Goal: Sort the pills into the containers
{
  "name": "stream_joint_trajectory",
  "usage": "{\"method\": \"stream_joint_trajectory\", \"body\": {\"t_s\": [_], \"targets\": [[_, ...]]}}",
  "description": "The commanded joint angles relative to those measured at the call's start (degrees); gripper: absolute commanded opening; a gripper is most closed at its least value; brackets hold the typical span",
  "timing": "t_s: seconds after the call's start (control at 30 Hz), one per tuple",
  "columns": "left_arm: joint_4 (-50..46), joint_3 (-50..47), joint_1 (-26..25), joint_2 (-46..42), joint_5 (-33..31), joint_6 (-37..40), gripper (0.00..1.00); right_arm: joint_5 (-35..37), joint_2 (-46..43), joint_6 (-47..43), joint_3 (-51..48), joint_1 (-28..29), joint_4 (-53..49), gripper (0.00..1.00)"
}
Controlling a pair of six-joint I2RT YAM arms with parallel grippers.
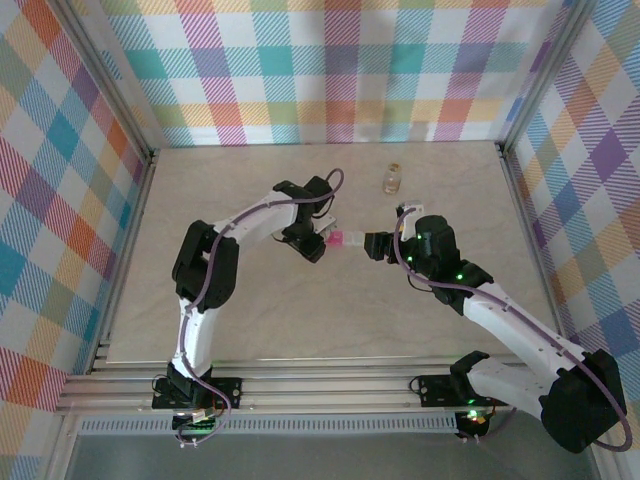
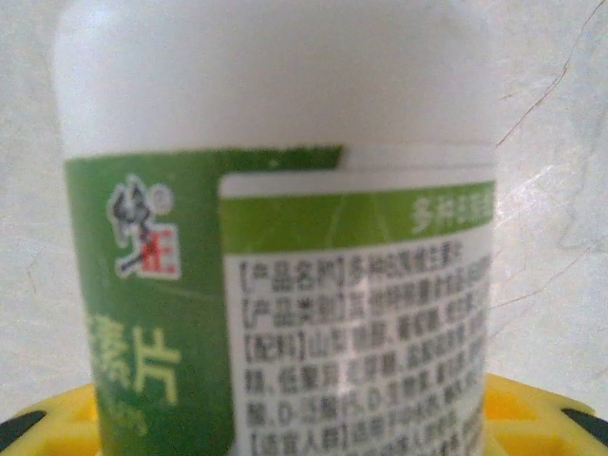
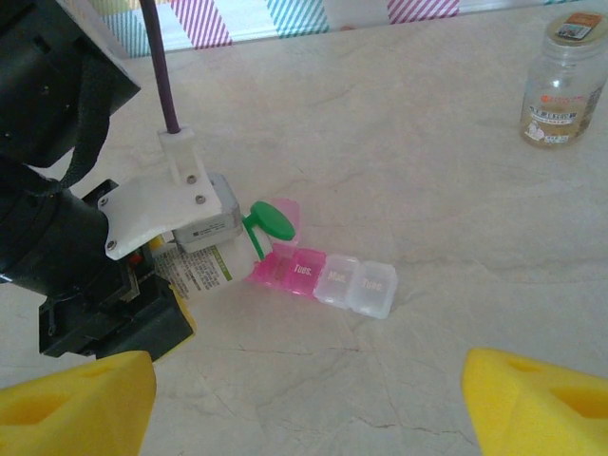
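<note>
**Green-capped white bottle tipped at the pink pill box, mid-desk**

The left gripper (image 1: 318, 246) is clamped on the white bottle (image 2: 275, 114). Its yellow pads (image 2: 57, 418) sit low on the green label. The bottle leans on its side with the mouth toward the pill box (image 3: 328, 277), and the green cap (image 3: 271, 220) is flipped open, hanging just over the box's pink end. A pink lid stands raised there. The box lies flat near the middle of the desk (image 3: 427, 171), its other end pale and closed. The right gripper (image 3: 313, 404) hovers just beside the box, yellow fingers spread wide apart and holding nothing. The amber bottle (image 3: 560, 81) stands upright near the desk's far edge, well apart from the rest.
</note>
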Motion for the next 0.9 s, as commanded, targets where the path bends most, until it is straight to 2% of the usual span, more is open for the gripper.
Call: {"method": "stream_joint_trajectory", "body": {"t_s": [0.0, 0.5, 0.87], "targets": [[-7.18, 4.00, 0.45, 2.30, -0.22, 0.78, 0.00, -0.99, -1.08, 0.84, -0.60, 0.01, 1.49, 0.83], [-21.03, 16.68, 0.36, 9.57, 0.64, 1.56, 0.00, -0.99, -1.59, 1.09, -0.76, 0.00, 1.44, 0.83], [-27.41, 24.04, 0.18, 12.23, -1.63, 2.57, 0.00, -1.25, -1.76, 1.17, -0.88, 0.00, 1.61, 0.83]]}}
